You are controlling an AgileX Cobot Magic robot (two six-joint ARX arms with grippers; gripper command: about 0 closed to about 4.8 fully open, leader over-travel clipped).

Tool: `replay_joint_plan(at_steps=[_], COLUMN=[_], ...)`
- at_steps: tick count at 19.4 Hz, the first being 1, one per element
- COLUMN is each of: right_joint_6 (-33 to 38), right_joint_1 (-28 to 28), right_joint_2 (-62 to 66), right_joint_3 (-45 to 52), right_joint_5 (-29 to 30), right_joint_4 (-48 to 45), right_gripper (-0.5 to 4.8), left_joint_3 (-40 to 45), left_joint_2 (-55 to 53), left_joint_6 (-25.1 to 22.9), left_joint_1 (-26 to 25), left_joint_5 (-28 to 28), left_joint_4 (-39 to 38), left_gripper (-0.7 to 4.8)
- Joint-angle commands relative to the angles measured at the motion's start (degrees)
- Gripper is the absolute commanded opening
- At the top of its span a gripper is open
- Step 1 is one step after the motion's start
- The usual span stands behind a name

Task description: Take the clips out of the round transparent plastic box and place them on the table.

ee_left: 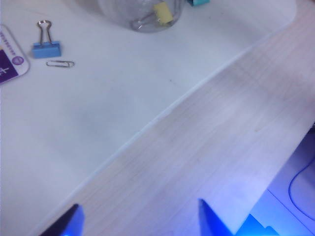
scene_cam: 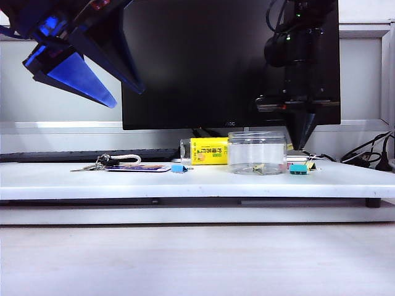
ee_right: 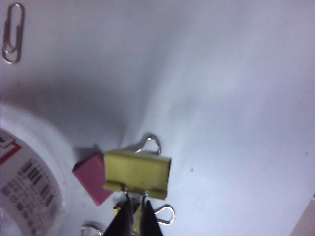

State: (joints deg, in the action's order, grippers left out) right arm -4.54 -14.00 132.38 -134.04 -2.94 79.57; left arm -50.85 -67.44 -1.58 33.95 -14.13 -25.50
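Observation:
The round transparent plastic box (scene_cam: 257, 152) stands on the white table (scene_cam: 185, 180), with one yellow clip (scene_cam: 259, 168) on its floor. My right gripper (scene_cam: 302, 147) points down just right of the box and behind it. In the right wrist view my right gripper (ee_right: 133, 219) is shut on the wire handle of a yellow clip (ee_right: 138, 172), beside the box's white label (ee_right: 29, 194). My left gripper (scene_cam: 126, 98) hangs open and empty high at the left. The left wrist view shows my left gripper (ee_left: 140, 219) over the table's front edge, far from the box (ee_left: 142, 12) and its clip (ee_left: 163, 12).
A pink clip (ee_right: 93, 178) and a teal clip (scene_cam: 299, 168) lie by the box. A yellow-labelled container (scene_cam: 208, 151) lies on its side left of it. A blue clip (ee_left: 47, 46), a paper clip (ee_left: 60, 63), a card (scene_cam: 139, 167) and keys (scene_cam: 95, 164) lie further left. A monitor (scene_cam: 203, 61) stands behind.

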Motion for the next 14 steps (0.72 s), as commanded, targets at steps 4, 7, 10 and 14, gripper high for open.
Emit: replay_joint_plan(at_steps=[4,7,10,14], right_joint_6=[-0.17,-0.17,-0.07,0.11], right_joint_1=[0.81,0.81,0.81,0.81], right_joint_2=[-0.39,-0.39,-0.42,-1.11], right_joint_3=[-0.24,-0.24,-0.22,-0.22], right_joint_5=[-0.57,-1.29,-2.21,-2.43], right_joint_4=[-0.09,-0.09,-0.09,-0.09], right_gripper=[0.54,0.54,0.57,1.08], left_joint_3=[-0.31,-0.31,-0.31,-0.31], left_joint_2=[0.11,0.11,0.11,0.11], left_joint_6=[0.11,0.09,0.09,0.09], left_joint_1=[0.07,0.07,0.07,0.07], left_joint_5=[-0.24,-0.24,-0.24,-0.24], left_joint_4=[1.27,1.22,1.14,0.76], left_gripper=[3.10,3.10,3.10,3.10])
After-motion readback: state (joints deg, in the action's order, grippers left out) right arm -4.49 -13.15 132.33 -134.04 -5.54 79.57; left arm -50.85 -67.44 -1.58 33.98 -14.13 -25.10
